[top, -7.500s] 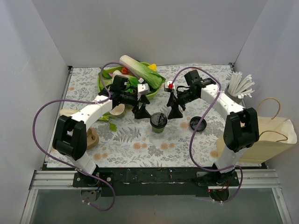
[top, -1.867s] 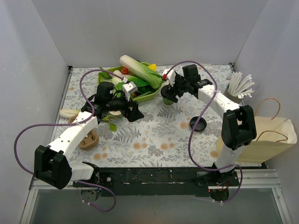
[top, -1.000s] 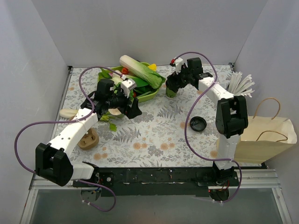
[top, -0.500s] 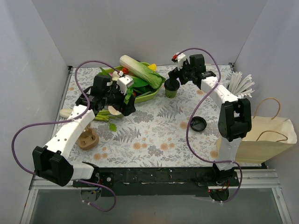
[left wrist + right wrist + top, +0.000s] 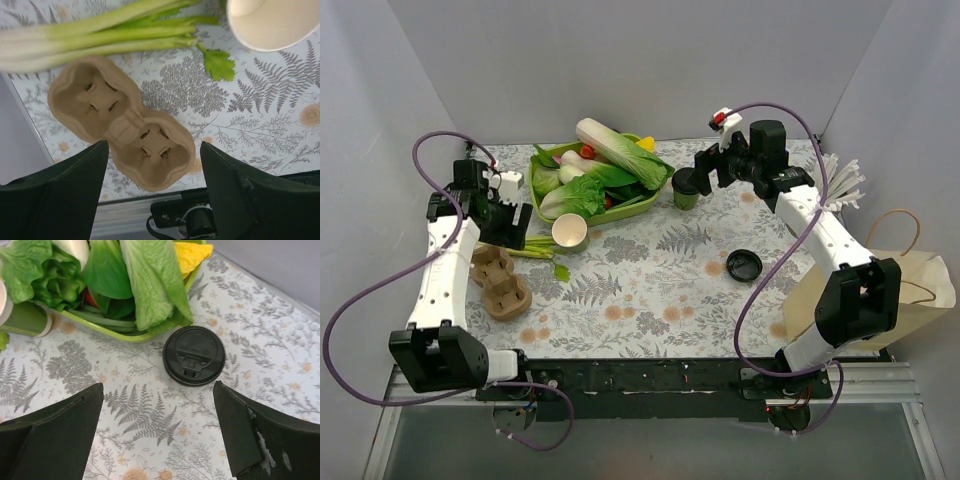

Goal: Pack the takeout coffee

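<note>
The takeout coffee [image 5: 686,187], a green cup with a black lid [image 5: 194,355], stands upright at the back beside the green tray. My right gripper [image 5: 704,173] is open and empty just to the right of it, not touching; in the right wrist view the gripper [image 5: 157,435] has the lid ahead of its spread fingers. My left gripper [image 5: 510,222] is open and empty at the left, over the celery. In the left wrist view it [image 5: 155,200] hangs above the brown cup carrier [image 5: 122,127].
A lidless green cup [image 5: 569,234] stands near the celery [image 5: 100,32]. The green tray [image 5: 658,190] holds vegetables. The cup carrier [image 5: 498,281] lies front left. A spare black lid [image 5: 744,265], white straws [image 5: 837,183] and a paper bag [image 5: 880,300] are at the right.
The right gripper set the lidded cup by the tray, let go and drew back to the right. The left arm swung left, away from the lidless cup, to above the celery and carrier.
</note>
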Tool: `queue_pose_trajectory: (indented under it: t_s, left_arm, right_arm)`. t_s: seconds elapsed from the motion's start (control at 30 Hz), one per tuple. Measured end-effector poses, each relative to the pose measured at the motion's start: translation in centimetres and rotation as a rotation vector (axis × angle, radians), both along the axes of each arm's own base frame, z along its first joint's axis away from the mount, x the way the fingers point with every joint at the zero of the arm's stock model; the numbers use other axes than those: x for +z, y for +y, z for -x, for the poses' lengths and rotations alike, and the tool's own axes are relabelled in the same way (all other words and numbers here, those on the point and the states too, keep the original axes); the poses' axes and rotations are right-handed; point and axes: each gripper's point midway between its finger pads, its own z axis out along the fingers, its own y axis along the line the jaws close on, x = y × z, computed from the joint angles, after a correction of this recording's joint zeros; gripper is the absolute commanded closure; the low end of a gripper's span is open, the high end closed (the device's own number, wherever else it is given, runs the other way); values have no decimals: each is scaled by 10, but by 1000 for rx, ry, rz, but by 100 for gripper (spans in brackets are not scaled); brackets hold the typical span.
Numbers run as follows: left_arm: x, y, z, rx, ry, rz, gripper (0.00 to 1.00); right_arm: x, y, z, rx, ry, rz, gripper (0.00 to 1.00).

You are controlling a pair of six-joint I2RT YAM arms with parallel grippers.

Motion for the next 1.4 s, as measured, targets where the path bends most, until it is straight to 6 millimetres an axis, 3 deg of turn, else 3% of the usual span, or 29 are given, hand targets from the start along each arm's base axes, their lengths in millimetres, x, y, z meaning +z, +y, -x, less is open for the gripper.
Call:
queue_pose_trajectory:
  t_s: [0.17,0.33,0.5,0.83,0.97,1.13,1.4]
  left_arm:
    - [-48,21,17,152,238,-3,35]
    - [-72,38,24,305,364,-11,39]
    - [-77,45,25,403,384,-18,46]
    - [-88,52,26,498,427,2,47]
    - [-89,64,28,549,429,15,50]
    - [-90,76,31,591,431,23,54]
    - [-113,75,25,585,500,62,59]
  right_arm:
    - [-17,5,18,33,101,-22,2]
    - [-30,5,36,69,187,-7,2]
    - [-41,-1,51,100,263,56,2]
    - [-66,-15,64,137,356,186,2]
    - [-66,-16,66,146,375,201,2]
    - [-62,-9,53,150,372,196,2]
    - [-78,15,50,201,395,255,2]
